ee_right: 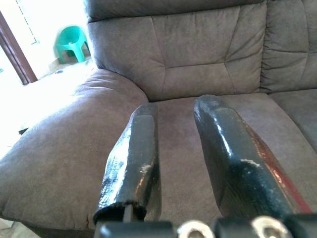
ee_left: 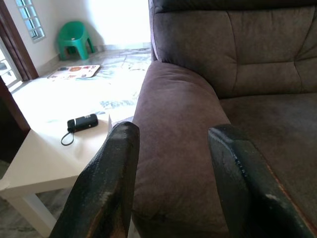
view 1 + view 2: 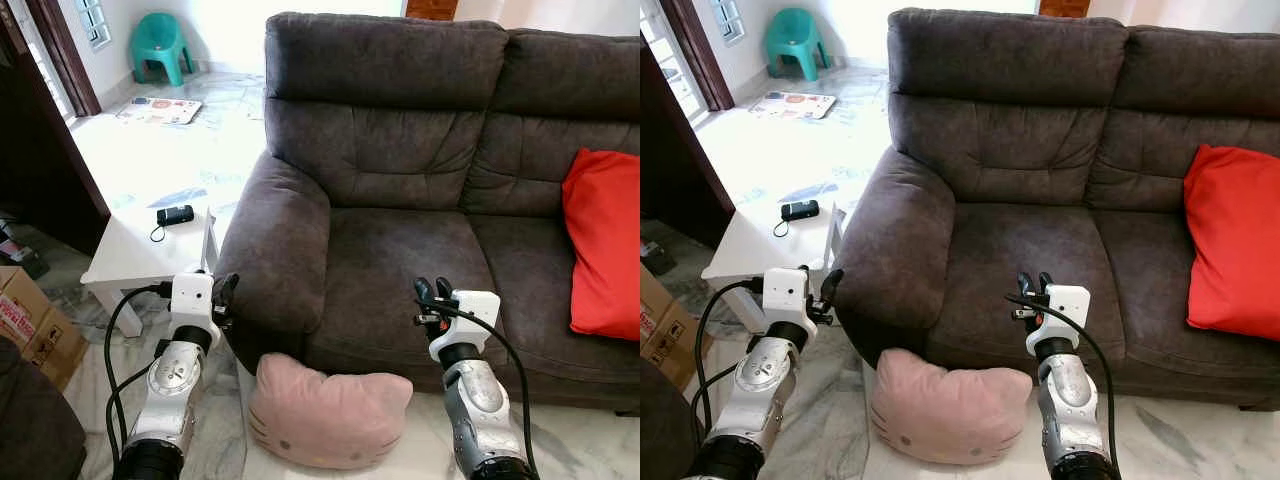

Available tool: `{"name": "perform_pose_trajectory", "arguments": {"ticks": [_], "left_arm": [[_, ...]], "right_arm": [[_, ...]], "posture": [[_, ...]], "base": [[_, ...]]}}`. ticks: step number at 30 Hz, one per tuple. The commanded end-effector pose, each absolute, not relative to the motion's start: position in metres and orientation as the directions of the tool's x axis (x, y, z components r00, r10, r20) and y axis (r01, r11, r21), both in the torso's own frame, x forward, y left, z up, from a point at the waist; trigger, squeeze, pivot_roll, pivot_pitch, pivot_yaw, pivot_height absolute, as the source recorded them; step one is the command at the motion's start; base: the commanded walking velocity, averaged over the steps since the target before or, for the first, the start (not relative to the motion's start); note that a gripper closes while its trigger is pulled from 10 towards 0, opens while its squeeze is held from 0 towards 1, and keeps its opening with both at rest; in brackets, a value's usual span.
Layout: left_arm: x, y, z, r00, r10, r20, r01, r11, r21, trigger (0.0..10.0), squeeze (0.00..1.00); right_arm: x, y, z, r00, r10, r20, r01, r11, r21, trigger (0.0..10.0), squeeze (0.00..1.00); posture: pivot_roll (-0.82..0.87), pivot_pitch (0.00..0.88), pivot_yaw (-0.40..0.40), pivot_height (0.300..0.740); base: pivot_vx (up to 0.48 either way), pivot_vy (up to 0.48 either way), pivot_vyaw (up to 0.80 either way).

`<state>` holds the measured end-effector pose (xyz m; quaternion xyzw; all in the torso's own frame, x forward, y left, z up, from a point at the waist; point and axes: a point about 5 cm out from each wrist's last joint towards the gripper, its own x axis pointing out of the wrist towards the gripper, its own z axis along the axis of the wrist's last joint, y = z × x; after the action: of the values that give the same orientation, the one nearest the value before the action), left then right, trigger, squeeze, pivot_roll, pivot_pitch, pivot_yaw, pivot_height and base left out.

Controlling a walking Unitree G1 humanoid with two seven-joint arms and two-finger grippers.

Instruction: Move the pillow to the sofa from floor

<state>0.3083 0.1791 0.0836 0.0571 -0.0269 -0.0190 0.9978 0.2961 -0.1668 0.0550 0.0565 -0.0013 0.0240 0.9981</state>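
The pink pillow [image 3: 328, 413] lies on the floor [image 3: 590, 440] against the front of the dark grey sofa [image 3: 400, 220], below and between the two grippers, and neither one touches it. The left gripper [image 3: 226, 293] is raised just beside the front of the sofa's armrest [image 3: 275, 250], up and to the left of the pillow; its fingers [image 2: 106, 183] stand apart with the armrest showing in the gap, and they hold nothing. The right gripper [image 3: 434, 291] hangs in front of the seat cushion [image 3: 400, 265], above and to the right of the pillow; its fingers [image 1: 133, 158] are parted a little less, with nothing between them. Farther to the right of that gripper, a red cushion [image 3: 602, 245] leans against the sofa back. To the left of the left gripper stands a white side table [image 3: 130, 262] with a small black device [image 3: 175, 214] on it, and beyond it, well apart, is a green plastic chair [image 3: 161, 45]. A cardboard box [image 3: 30, 325] sits on the floor left of the table.
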Motion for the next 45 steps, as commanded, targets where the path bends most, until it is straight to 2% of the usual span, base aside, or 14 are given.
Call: {"name": "perform_pose_trajectory", "arguments": {"ticks": [1,12,25,45], "left_arm": [[0.310,0.180,0.089,0.997,-0.030,0.076,0.021,0.994,0.110,10.0,0.00],[0.311,0.182,0.090,0.997,-0.019,0.080,0.010,0.994,0.111,10.0,0.00],[0.311,0.182,0.093,0.996,-0.027,0.082,0.016,0.993,0.120,10.0,0.00],[0.315,0.177,0.143,0.971,-0.071,0.227,0.041,0.990,0.136,10.0,0.00]], "right_arm": [[0.299,-0.169,0.060,0.999,0.038,0.021,-0.040,0.992,0.119,10.0,0.00],[0.299,-0.169,0.060,0.999,0.038,0.023,-0.040,0.992,0.121,10.0,0.00],[0.297,-0.168,0.062,0.998,0.048,0.039,-0.052,0.994,0.099,10.0,0.00],[0.301,-0.173,0.105,0.981,0.024,0.190,-0.039,0.996,0.079,10.0,0.00]], "posture": [[0.05,0.000,-0.048,0.716],[0.05,0.000,-0.050,0.646],[0.05,0.000,-0.047,0.646],[0.05,0.000,-0.050,0.646]], "base": [[0.000,0.000,0.00],[0.000,0.000,0.00],[0.000,0.000,0.00],[0.000,0.000,0.00]]}}
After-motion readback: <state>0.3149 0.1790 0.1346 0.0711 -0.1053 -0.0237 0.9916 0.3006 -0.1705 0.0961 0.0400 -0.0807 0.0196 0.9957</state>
